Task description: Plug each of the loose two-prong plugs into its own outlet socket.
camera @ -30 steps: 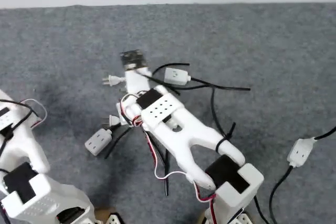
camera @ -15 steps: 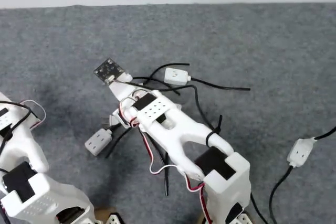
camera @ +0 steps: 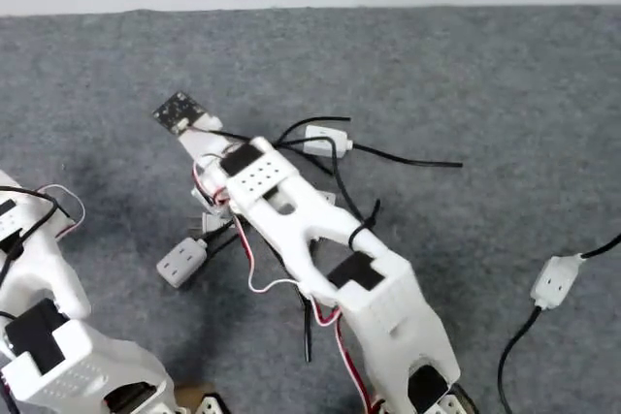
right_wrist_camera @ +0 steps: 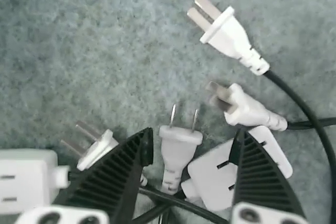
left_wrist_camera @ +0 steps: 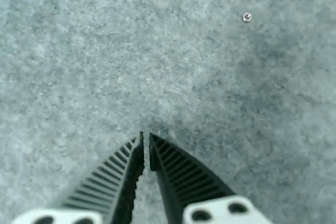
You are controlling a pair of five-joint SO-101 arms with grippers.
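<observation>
the right claw [right_wrist_camera: 191,141] hangs part open over a knot of cords at the middle-left of the worktop [camera: 485,84], its fingers [right_wrist_camera: 118,174] straddling one white plug [right_wrist_camera: 177,150] whose prongs point away from the wrist. the left claw [left_wrist_camera: 146,148] is pinched narrow and holds nothing, over bare grey surface at the near-left corner.

the likely trouble is crowding. a second plug [right_wrist_camera: 93,149] lies just beside one finger, a flat socket block [right_wrist_camera: 218,174] sits partly under the other, and a black cord [right_wrist_camera: 178,203] crosses beneath the straddled plug. a squeeze from here could trap the cord or nip a neighbour and skew the plug, leaving its prongs off line for any socket. the cords overlap, so lifting one plug would probably drag others along. a third plug [right_wrist_camera: 244,107] and a fourth plug [right_wrist_camera: 226,27] lie a little farther off, apart from the fingers.

room is better elsewhere: the far and right stretches of the worktop are open. one outlet socket [camera: 181,261] lies just left of the arm and another socket [camera: 320,140] on its far side — the last socket [camera: 555,280] is well apart near the right edge, a long carry away from the tangle.
</observation>
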